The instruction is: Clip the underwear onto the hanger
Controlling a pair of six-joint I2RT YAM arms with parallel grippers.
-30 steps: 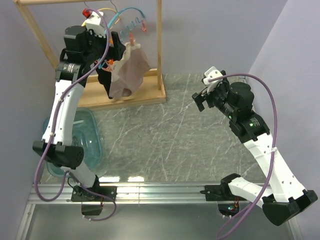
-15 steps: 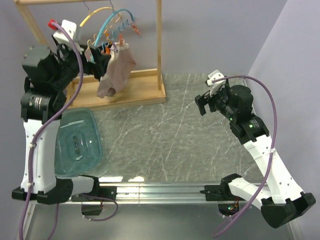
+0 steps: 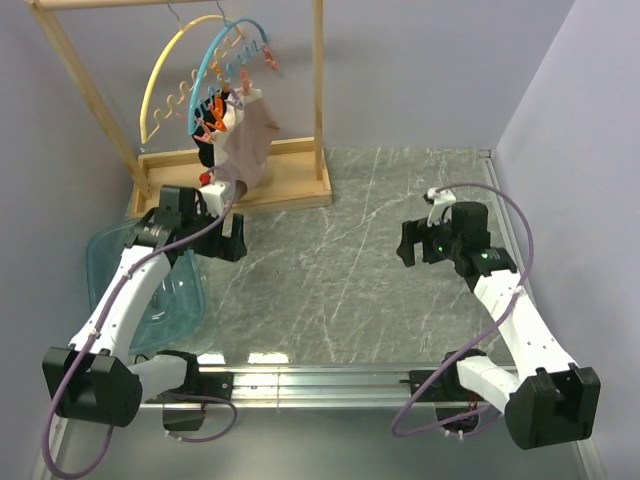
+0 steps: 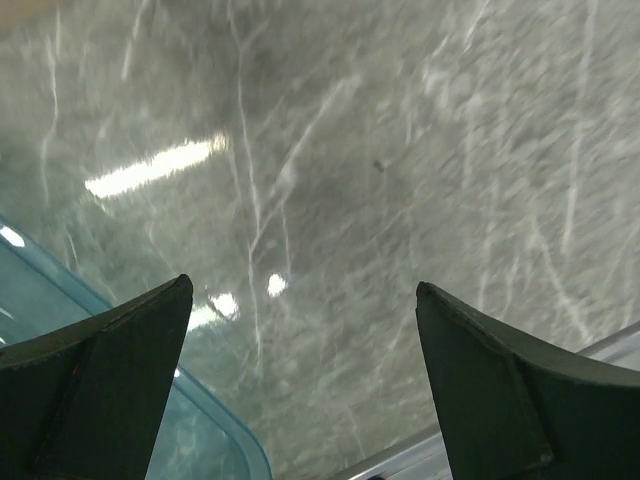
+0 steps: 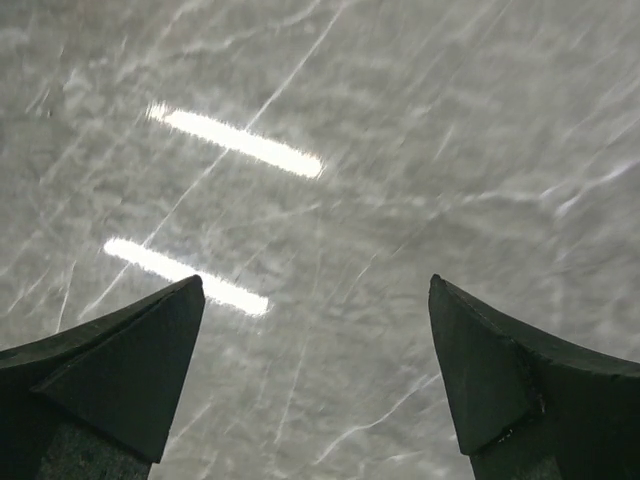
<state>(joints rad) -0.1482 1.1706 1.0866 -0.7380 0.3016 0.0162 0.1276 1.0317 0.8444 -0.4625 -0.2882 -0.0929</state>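
The left hand has its fingers spread wide apart with nothing between them. Grey marbled worktop and a corner of a teal tub show in the gap. From above, this hand sits low over the worktop, pointing right. Just beside it on the left is a clear teal tub, and a curved edge of the tub shows in the lower left corner of the left wrist view.

The right hand is also wide apart and holds nothing, with bare worktop and two bright light reflections under it. In the top view it hangs over the right part of the worktop, pointing left, well apart from the left hand.

Behind the left hand, at the far left of the worktop, stands a wooden rack. The blue hanger hangs from its top bar, beside a yellow hanger. The underwear hangs from the blue hanger's orange clips and drapes down in front of the rack's base. Neither hand touches it. Something dark hangs just to its left, too small to make out.
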